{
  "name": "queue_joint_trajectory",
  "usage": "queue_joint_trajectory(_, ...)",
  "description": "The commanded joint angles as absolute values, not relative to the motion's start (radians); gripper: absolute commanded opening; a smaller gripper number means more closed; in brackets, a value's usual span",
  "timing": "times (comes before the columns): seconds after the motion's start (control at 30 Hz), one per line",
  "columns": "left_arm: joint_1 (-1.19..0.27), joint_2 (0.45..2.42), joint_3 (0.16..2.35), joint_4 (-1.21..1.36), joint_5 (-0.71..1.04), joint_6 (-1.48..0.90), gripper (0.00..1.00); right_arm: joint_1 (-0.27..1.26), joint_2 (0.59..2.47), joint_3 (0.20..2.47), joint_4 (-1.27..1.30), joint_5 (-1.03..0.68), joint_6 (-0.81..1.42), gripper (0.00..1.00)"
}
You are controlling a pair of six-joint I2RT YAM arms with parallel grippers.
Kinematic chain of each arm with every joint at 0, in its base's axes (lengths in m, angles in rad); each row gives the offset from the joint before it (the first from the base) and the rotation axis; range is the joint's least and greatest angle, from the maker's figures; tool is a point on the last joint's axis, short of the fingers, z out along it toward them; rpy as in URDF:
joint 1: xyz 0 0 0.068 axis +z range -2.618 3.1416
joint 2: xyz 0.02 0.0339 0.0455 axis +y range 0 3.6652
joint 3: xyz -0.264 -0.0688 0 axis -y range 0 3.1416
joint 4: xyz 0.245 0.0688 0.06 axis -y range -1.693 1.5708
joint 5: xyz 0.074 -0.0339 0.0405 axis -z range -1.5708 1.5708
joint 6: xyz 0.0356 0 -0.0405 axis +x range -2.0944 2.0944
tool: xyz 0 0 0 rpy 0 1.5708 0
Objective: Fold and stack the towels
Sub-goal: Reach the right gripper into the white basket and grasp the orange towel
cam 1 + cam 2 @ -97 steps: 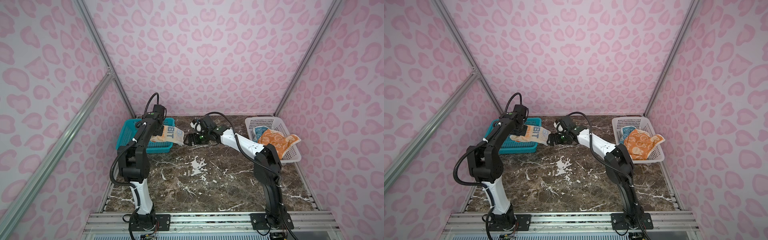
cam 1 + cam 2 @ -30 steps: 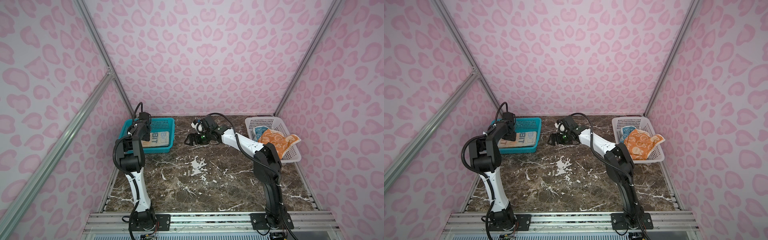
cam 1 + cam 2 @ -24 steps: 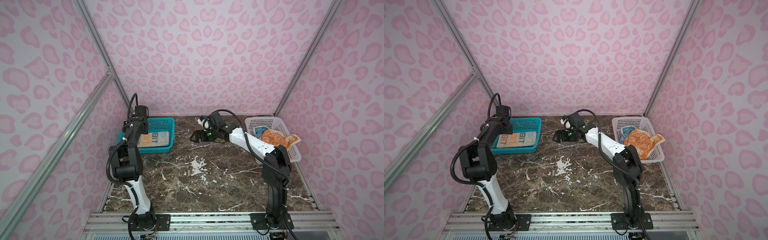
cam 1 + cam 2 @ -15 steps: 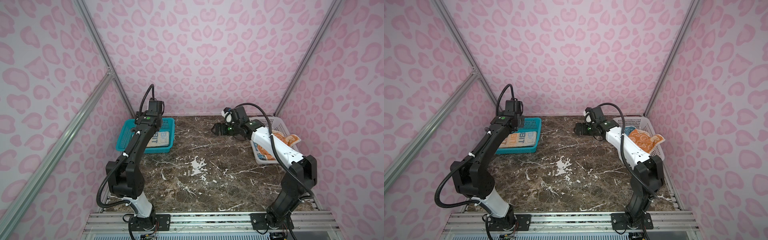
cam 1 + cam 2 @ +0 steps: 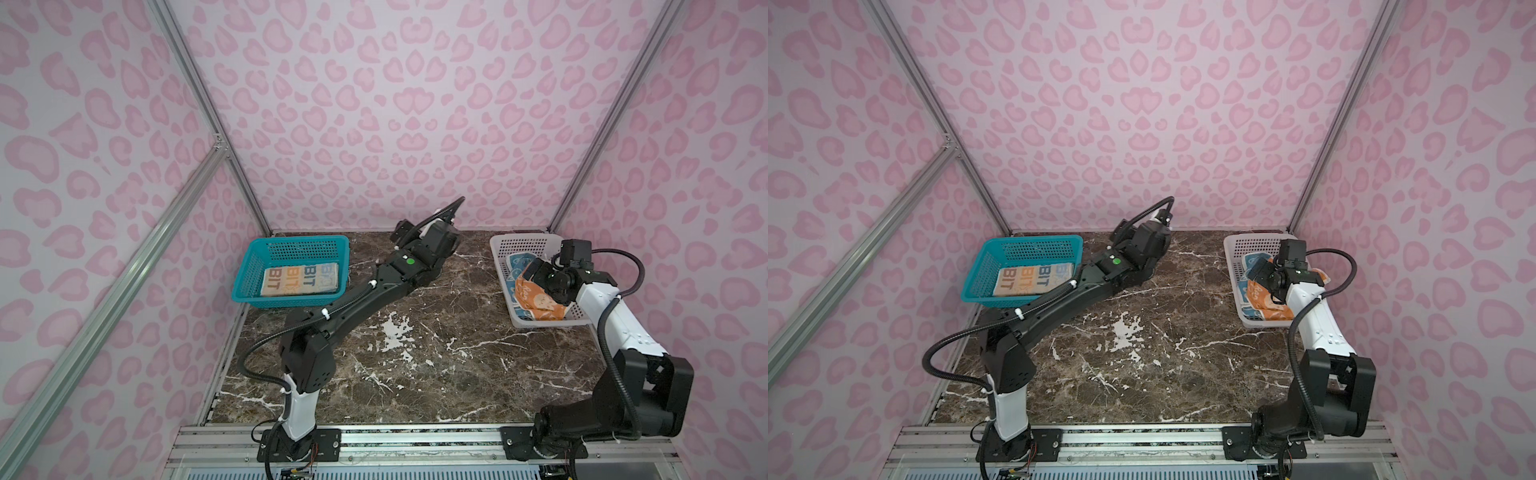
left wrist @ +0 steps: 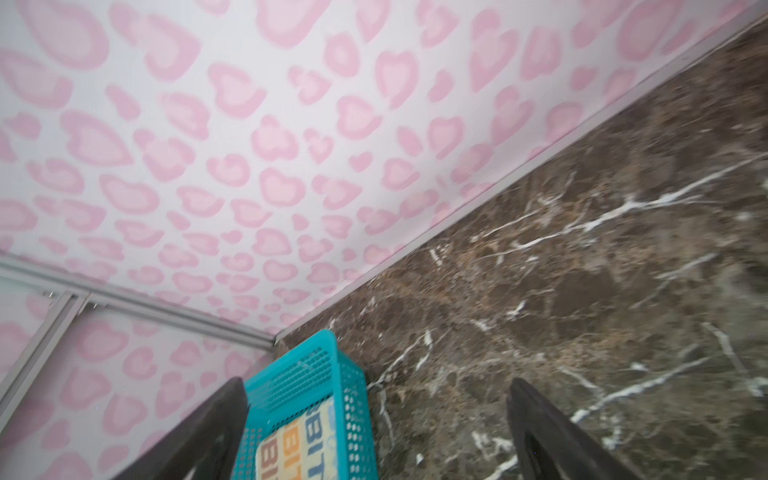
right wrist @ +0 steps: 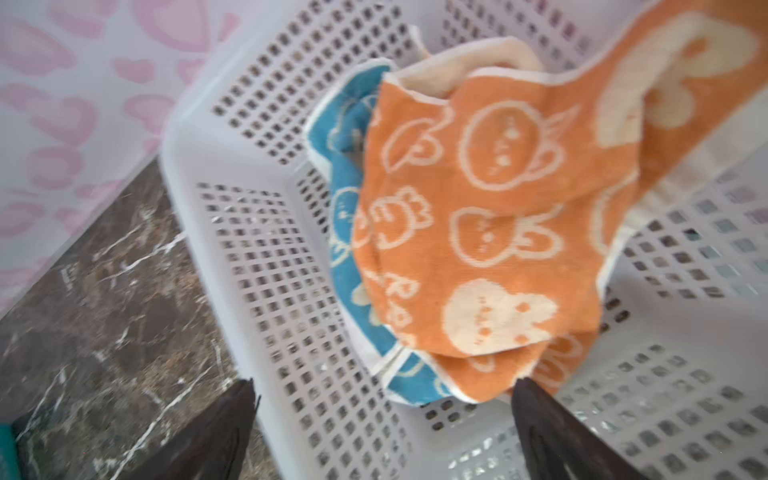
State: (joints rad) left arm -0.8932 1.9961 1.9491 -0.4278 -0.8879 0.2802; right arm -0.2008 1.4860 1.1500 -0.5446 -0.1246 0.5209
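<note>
The cream towel [image 5: 299,279] lies folded flat in the teal basket [image 5: 305,249] at the back left corner of the table [image 5: 415,353]. Its long edges run parallel to the basket's walls and its "BIT" letters face up. The left hand [image 6: 376,384] is out past that basket's inner side, over the back of the table near the back wall [image 6: 291,124]. Its fingers [image 6: 203,436] are spread wide with nothing between them; marble and part of the teal basket with the cream towel in it show in the gap. The left arm [image 5: 353,303] stretches diagonally from its base across the left half of the table.

The white basket [image 5: 521,249] sits at the back right corner. In it the orange towel [image 7: 498,216] lies crumpled on the blue towel [image 7: 340,174], whose white-hemmed edge peeks out along the side toward the table's middle (one orange corner trails up the basket's wall in the right wrist view; whether it passes over the rim I cannot tell). The right hand [image 7: 384,382] hangs over this basket, spread open and holding nothing. One fingertip is by the basket's rim and the other is just at the orange towel's lower edge; whether it touches the cloth I cannot tell.

Between the two baskets the marble lies open across the middle and the whole front, crossed only by the left arm.
</note>
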Motion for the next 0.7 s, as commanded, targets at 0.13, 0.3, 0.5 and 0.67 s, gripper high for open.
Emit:
queue_joint_trajectory(0.13, -1.015, 2.18, 2.176, -0.381, -0.862, 0.322, 0.98, -0.252, 1.612, 1.123, -0.502, -0.163, 0.5, 0.95)
queue_joint_trajectory(0.3, -1.046, 2.212, 2.213, -0.38, -0.772, 0.23, 0.98, -0.251, 1.692, 1.122, -0.471, -0.195, 0.498, 0.88)
queue_joint_trajectory(0.5, -1.051, 2.232, 2.215, -0.398, -0.756, 0.16, 0.98, -0.25, 1.735, 1.137, -0.45, -0.193, 0.502, 0.63)
queue_joint_trajectory(0.67, -1.051, 2.225, 2.213, -0.424, -0.741, 0.149, 0.98, -0.249, 1.747, 1.144, -0.443, -0.167, 0.497, 0.4)
